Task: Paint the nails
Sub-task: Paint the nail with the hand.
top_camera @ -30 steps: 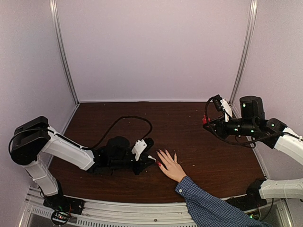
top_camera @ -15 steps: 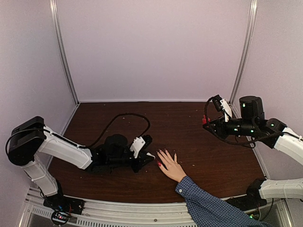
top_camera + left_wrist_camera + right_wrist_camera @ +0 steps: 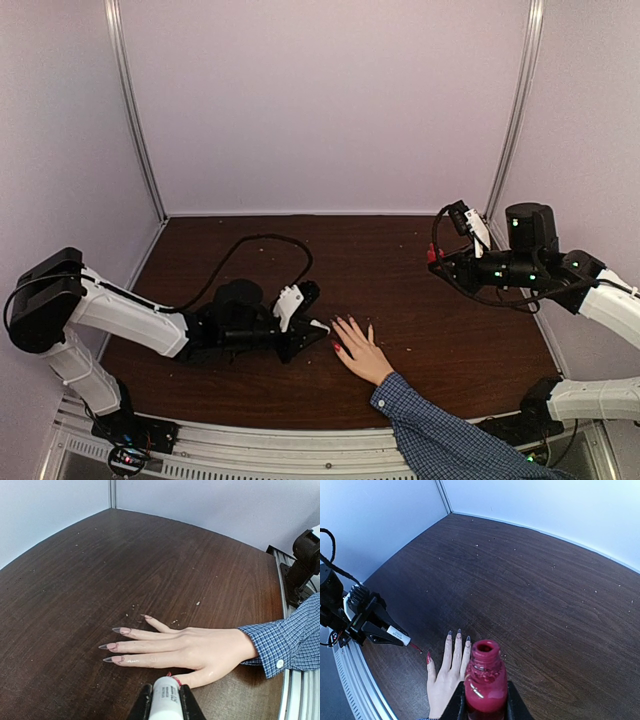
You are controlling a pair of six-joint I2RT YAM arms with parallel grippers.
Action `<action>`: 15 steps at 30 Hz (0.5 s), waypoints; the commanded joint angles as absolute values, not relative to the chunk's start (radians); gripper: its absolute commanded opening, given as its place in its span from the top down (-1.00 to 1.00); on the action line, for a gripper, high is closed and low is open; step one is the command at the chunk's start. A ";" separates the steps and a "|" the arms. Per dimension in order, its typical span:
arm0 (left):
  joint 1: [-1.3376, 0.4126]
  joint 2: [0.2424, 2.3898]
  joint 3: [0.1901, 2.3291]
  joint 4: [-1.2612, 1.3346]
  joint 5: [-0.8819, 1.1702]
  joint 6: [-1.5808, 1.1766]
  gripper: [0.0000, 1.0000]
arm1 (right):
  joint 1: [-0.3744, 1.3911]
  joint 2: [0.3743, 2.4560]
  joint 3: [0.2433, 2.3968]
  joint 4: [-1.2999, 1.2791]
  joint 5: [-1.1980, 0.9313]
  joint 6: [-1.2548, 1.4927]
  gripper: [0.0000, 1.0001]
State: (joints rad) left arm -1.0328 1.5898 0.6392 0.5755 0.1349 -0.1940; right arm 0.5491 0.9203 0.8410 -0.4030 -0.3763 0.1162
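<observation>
A light-skinned hand (image 3: 360, 352) with a blue checked sleeve (image 3: 440, 440) lies flat on the brown table (image 3: 380, 260). Its long nails (image 3: 120, 630) on four fingers are bare pinkish with dark tips, and the thumb nail (image 3: 428, 658) is glossy red. My left gripper (image 3: 316, 329) (image 3: 165, 701) is low beside the thumb, shut on the white brush cap (image 3: 165, 697). The red brush tip (image 3: 415, 647) points at the thumb, a short gap from it. My right gripper (image 3: 434, 256) (image 3: 485, 700) is raised at the right, shut on the open red polish bottle (image 3: 485, 680).
A black cable (image 3: 270, 245) loops over the table behind the left arm. A metal rail (image 3: 300, 440) runs along the front edge, and pale walls with upright posts (image 3: 135, 110) close in the back and sides. Small crumbs (image 3: 134, 607) dot the wood near the fingers.
The left arm's shoulder and elbow have drifted left and its cable loop has shifted. The left gripper has risen slightly. The hand and the right arm have stayed put.
</observation>
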 commanded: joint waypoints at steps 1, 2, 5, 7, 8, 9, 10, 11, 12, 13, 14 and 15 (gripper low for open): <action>-1.039 1.627 0.648 0.620 0.174 -0.166 1.00 | 0.543 0.916 0.850 -0.380 -0.367 0.117 1.00; -1.042 1.634 0.653 0.615 0.168 -0.166 1.00 | 0.542 0.916 0.850 -0.380 -0.366 0.116 1.00; -1.043 1.652 0.661 0.607 0.155 -0.167 1.00 | 0.543 0.917 0.851 -0.382 -0.367 0.116 1.00; -1.045 1.655 0.664 0.599 0.145 -0.167 1.00 | 0.542 0.915 0.851 -0.382 -0.366 0.117 1.00; -1.045 1.656 0.668 0.596 0.147 -0.167 1.00 | 0.543 0.916 0.850 -0.382 -0.366 0.116 1.00; -1.045 1.658 0.669 0.594 0.145 -0.167 1.00 | 0.543 0.916 0.850 -0.381 -0.366 0.116 1.00; -1.045 1.658 0.670 0.593 0.144 -0.167 1.00 | 0.543 0.916 0.850 -0.380 -0.366 0.117 1.00; -1.045 1.660 0.671 0.590 0.144 -0.166 1.00 | 0.542 0.915 0.849 -0.380 -0.366 0.117 1.00; -1.045 1.660 0.672 0.590 0.144 -0.165 1.00 | 0.542 0.915 0.850 -0.380 -0.365 0.117 1.00; -1.044 1.660 0.674 0.589 0.143 -0.164 1.00 | 0.543 0.916 0.850 -0.380 -0.365 0.117 1.00; -1.045 1.661 0.675 0.588 0.143 -0.163 1.00 | 0.543 0.917 0.850 -0.380 -0.365 0.117 1.00; -1.045 1.663 0.677 0.585 0.145 -0.164 1.00 | 0.543 0.917 0.850 -0.380 -0.366 0.117 1.00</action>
State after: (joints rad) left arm -1.0378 1.6497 0.6491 0.5583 0.1486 -0.1806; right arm 0.5491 0.9203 0.8410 -0.4030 -0.3763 0.1158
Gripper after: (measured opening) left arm 0.158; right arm 0.190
